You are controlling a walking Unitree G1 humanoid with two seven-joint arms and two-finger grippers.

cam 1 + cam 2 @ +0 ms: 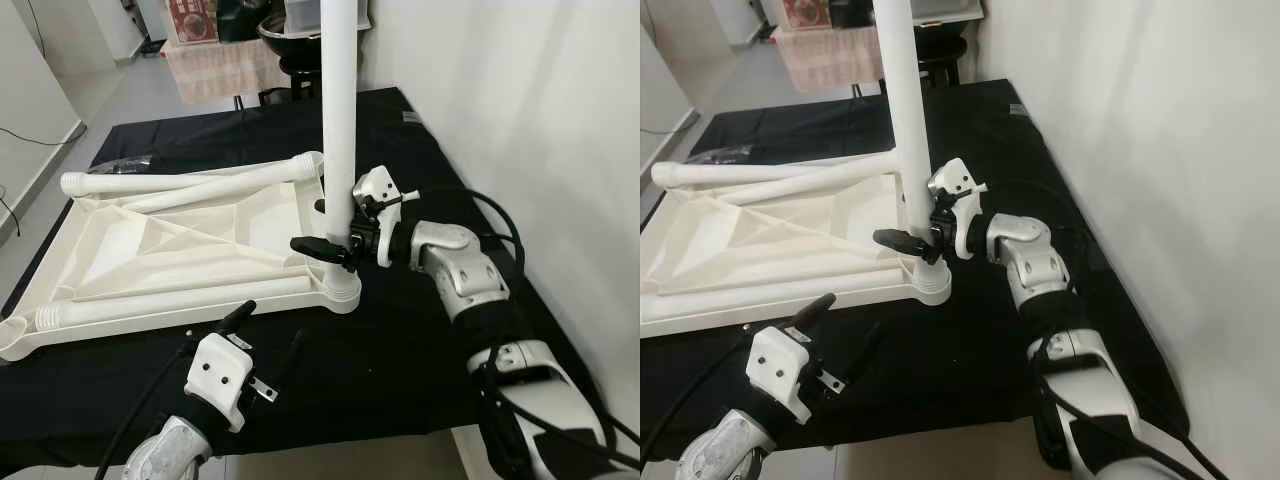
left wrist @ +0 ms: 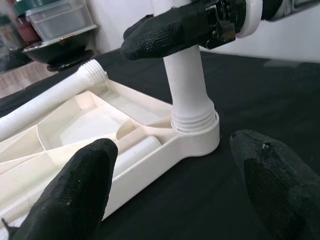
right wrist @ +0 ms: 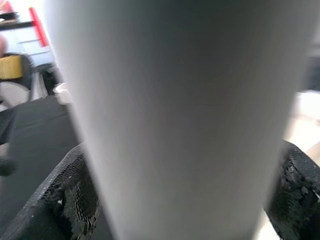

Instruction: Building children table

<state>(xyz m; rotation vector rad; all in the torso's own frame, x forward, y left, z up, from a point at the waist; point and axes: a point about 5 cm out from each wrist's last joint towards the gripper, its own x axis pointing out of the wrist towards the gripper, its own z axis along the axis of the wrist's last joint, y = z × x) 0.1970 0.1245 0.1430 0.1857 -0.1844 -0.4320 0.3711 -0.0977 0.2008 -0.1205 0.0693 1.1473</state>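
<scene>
Right hand (image 1: 335, 240) is clamped on the upright table leg (image 1: 339, 130), seated in the tabletop (image 1: 200, 250) corner socket at 3 o'clock; left hand (image 1: 268, 335) gapes empty; a tilt could cross-thread it

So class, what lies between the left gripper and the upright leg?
The tabletop's white edge and some black cloth, seen in the left wrist view between the open left gripper and the upright leg.

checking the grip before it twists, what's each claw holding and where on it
The right claw clamps the upright white leg low down, just above its threaded socket. The left claw is open, holding nothing.
</scene>
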